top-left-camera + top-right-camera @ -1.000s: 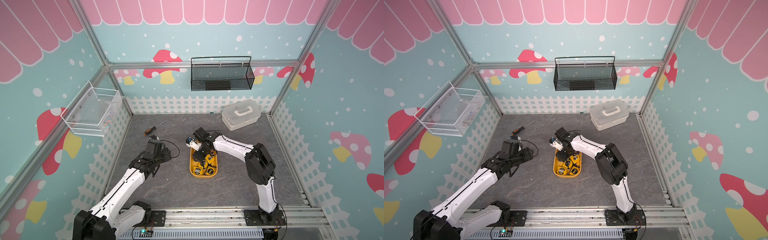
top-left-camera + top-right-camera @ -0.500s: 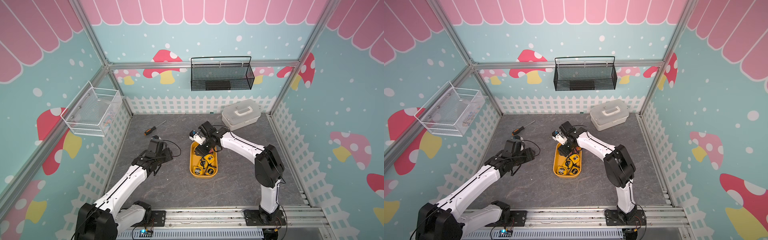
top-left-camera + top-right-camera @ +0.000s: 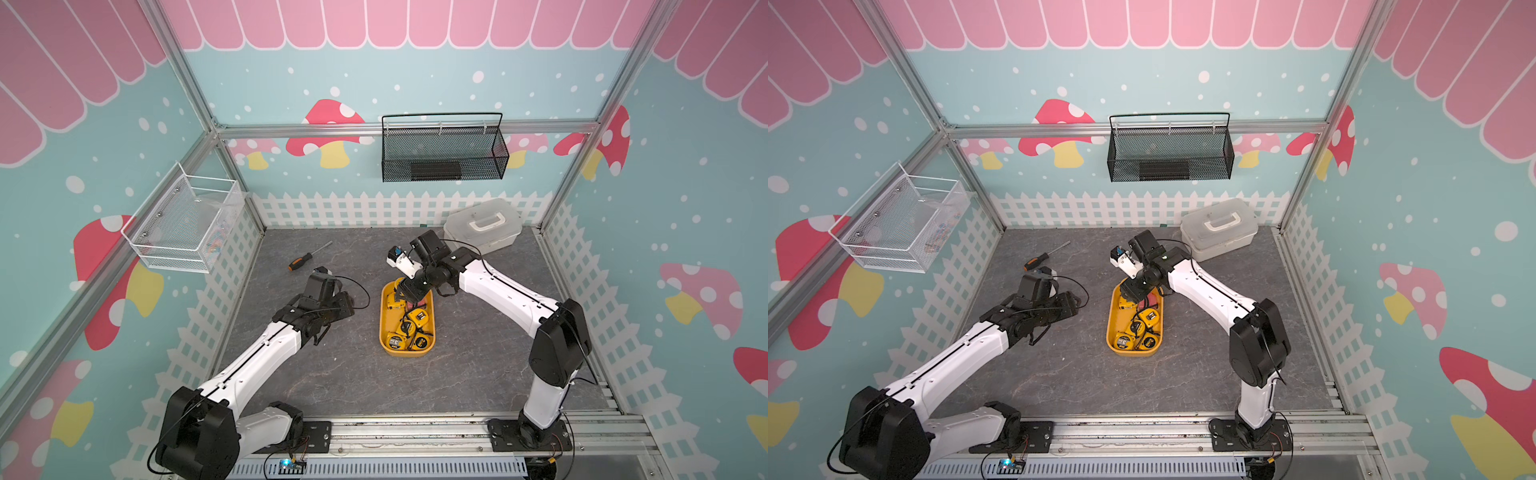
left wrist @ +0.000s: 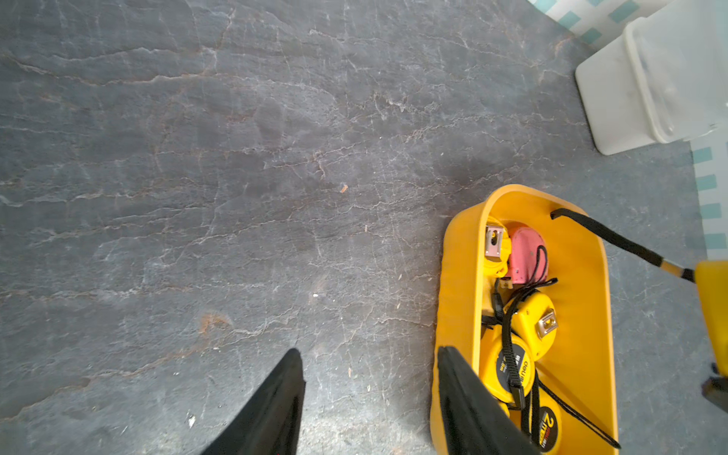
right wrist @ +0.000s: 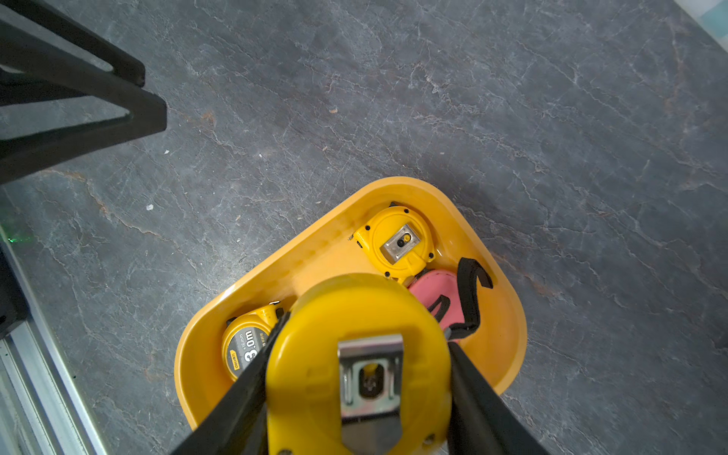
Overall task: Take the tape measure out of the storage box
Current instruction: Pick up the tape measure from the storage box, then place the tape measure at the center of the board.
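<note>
- Yellow tray (image 3: 405, 353) sits about mid-bench, open top, long axis running 6 to 12 o'clock.
- Yellow tapes (image 3: 394, 338) are bunched at the tray's 6 o'clock end with black cords tangled over them. A pink tape (image 4: 524, 248) lies toward the 12 o'clock end.
- Left fingers (image 4: 275, 413) are spread with nothing between them, above bare bench (image 4: 197, 157). They are at 9 o'clock of the tray, near it, not touching.
- Right fingers (image 5: 236, 409) pinch a tape measure (image 5: 354, 311) by its two sides, metal clip (image 5: 370, 378) facing the wrist camera.
- The tape measure is held up over the tray's 12 o'clock end, off the tray floor. Its black strap (image 4: 602, 232) runs down to that end of the tray.
- Screwdriver (image 3: 305, 259) lies flat on the bench at 10 o'clock of the tray, well apart.
- White case (image 3: 482, 226) with a handle is at 1 o'clock, by the back fence.
- Black mesh basket (image 3: 442, 153) is on the back wall at 12 o'clock. White wire basket (image 3: 183, 224) is on the side wall at 10 o'clock.
</note>
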